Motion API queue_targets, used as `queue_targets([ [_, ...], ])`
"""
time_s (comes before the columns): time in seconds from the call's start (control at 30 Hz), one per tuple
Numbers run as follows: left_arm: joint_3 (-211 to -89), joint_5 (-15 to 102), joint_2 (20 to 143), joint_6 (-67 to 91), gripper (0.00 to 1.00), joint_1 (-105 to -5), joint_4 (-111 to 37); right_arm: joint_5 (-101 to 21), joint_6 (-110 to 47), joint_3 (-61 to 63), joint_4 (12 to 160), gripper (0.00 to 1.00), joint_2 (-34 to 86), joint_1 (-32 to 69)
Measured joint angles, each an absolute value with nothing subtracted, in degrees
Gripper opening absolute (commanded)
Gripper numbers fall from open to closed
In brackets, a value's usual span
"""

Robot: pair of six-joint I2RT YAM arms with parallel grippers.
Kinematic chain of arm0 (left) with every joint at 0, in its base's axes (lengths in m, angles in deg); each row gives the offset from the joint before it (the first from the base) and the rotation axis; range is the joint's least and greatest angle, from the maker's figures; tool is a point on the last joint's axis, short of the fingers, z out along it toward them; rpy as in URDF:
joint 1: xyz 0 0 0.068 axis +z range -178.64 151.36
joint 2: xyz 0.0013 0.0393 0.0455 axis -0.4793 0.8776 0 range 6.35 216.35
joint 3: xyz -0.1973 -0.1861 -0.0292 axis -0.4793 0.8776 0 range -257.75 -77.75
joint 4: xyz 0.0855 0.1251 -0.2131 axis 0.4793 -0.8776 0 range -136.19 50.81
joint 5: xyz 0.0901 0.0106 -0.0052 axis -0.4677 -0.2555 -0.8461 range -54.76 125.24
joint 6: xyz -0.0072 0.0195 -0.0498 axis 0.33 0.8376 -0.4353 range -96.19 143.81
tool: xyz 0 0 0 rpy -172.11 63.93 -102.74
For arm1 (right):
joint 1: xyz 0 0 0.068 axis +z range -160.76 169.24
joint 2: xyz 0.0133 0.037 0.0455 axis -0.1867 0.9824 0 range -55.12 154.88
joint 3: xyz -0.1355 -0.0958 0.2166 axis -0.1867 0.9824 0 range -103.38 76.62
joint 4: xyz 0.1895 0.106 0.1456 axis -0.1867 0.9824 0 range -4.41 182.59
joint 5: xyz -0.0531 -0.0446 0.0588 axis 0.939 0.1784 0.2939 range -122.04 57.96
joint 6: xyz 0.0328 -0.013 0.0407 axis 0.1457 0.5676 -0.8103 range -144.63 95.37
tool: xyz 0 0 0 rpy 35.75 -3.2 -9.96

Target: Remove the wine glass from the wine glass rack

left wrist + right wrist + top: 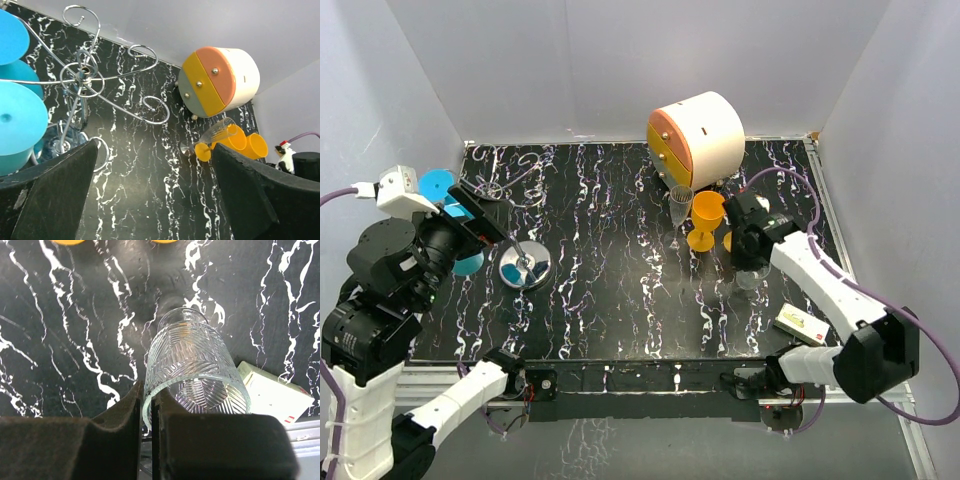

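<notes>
Top view: the wine glass rack (521, 264) stands on the table (620, 310) with its shiny disc base on the dark marbled top. The left tool (485, 222) hovers just beside its wire arms. The wine glass (752, 276) is off the rack and well to the right of it, under the right tool (752, 250). A pair of orange goblets (706, 218) and a second clear glass (680, 204) lie between it and the rack. A round drawer cabinet (700, 135) sits farther back.

Left wrist view: the left tool (155, 200) is spread wide and holds nothing. The rack's curled chrome arms (85, 75) fill the view ahead of it, with blue glassware (20, 120) hanging on the side away from the wine glass.

Right wrist view: the right tool (149, 430) is nearly closed, pinching one wall of the patterned wine glass (195, 370) at the rim, one finger inside and one outside. Whether the foot touches the table cannot be told.

The step in hand looks like setting the glass down. It is best lowered straight and kept upright. The tool should part only once the foot rests flat, then lift clear without dragging the rim, because a rim pinch tips easily.

A white box (272, 395) lies just past the glass, on its side away from the rack. It bears small red marks too small to read, and a yellow printed label shows on its top.
</notes>
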State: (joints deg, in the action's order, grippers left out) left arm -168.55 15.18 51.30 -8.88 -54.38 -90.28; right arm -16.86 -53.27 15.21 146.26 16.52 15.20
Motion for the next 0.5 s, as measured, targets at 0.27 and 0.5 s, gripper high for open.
queue_targets([
  [0.27, -173.8, 12.7, 52.9, -4.9, 0.99, -54.4, -95.5, -23.2, -46.6, 15.2, 141.3, 0.0, 22.9, 5.0],
  [0.5, -175.7, 8.7, 54.6, -2.9, 0.99, -54.4, -100.1, -25.1, -45.4, 15.2, 137.6, 0.08, 24.1, 4.3],
])
